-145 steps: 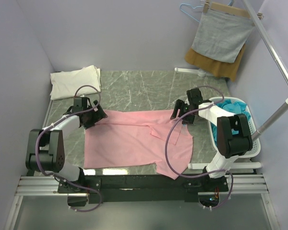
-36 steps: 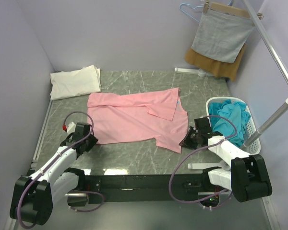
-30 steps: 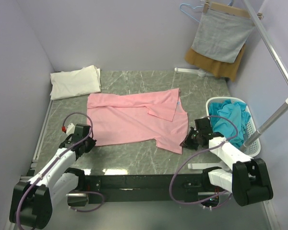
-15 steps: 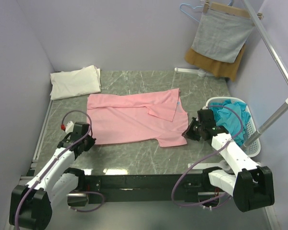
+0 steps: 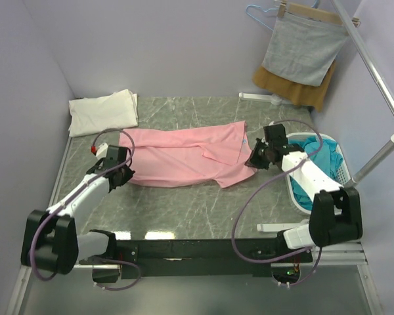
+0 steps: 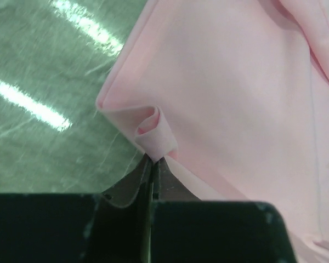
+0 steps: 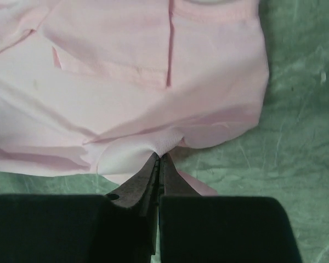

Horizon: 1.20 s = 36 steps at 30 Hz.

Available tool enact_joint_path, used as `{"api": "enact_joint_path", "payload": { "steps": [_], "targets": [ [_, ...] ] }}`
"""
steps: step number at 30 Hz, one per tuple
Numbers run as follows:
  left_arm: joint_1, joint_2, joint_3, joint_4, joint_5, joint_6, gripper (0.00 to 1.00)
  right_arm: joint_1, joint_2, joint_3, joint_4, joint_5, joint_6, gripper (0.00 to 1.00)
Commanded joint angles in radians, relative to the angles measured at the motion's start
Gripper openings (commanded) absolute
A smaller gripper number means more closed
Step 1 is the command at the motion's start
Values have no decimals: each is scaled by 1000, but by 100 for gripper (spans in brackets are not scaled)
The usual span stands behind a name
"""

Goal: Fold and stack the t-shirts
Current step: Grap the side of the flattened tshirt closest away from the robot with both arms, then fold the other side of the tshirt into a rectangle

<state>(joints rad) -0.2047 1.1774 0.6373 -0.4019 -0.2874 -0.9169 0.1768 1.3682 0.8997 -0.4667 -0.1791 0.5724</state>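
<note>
veined green marble table (image 5: 184, 210); left gripper (image 5: 123, 174) and right gripper (image 5: 254, 159) clamp the soft pink t-shirt (image 5: 177, 157).

pink t-shirt (image 5: 184, 157): spread across mid-worktop (image 5: 184, 210), near edge doubled over, both end corners bunched. cream-white t-shirt (image 5: 103, 111): folded, far left corner. teal t-shirts (image 5: 315, 143): heaped at right.

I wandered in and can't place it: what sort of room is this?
Likely a lab-style test booth staged for laundry: plain lilac walls box in a marble-look table, a pink t-shirt lies on it, and a white basket holds teal shirts.
</note>
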Motion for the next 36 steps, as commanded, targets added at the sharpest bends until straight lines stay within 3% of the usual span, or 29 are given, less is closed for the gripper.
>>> {"api": "enact_joint_path", "payload": {
  "steps": [1, 11, 12, 13, 14, 16, 17, 18, 20, 21, 23, 30, 36],
  "targets": [
    [20, 114, 111, 97, -24, 84, 3, -17, 101, 126, 13, -8, -40, 0],
    [73, 359, 252, 211, 31, 150, 5, -37, 472, 468, -10, -56, -62, 1],
    [76, 407, 265, 213, 34, 156, 33, -39, 505, 496, -15, -63, -57, 19],
    [76, 430, 292, 209, 31, 155, 46, -40, 538, 565, -24, -94, -66, 22],
    [76, 451, 304, 210, 19, 154, 47, -40, 590, 593, -1, -103, -74, 24],
    [76, 488, 318, 234, 10, 161, 73, -42, 632, 678, 14, -114, -89, 27],
    [76, 495, 320, 245, 1, 161, 91, -42, 643, 695, 52, -79, -97, 34],
    [76, 492, 323, 250, -24, 165, 99, -43, 646, 708, 62, -45, -97, 48],
    [76, 472, 335, 242, -36, 179, 99, -46, 597, 707, 78, -1, -114, 57],
    [76, 438, 337, 232, -41, 190, 99, -46, 570, 684, 92, 12, -115, 70],
    [76, 397, 325, 226, -41, 196, 99, -46, 495, 607, 93, 38, -108, 77],
    [74, 257, 279, 201, 13, 207, 100, -43, 398, 447, 40, -101, -86, 75],
    [74, 240, 246, 227, 85, 207, 99, -25, 364, 303, 102, -184, -40, 72]
  ]
}}
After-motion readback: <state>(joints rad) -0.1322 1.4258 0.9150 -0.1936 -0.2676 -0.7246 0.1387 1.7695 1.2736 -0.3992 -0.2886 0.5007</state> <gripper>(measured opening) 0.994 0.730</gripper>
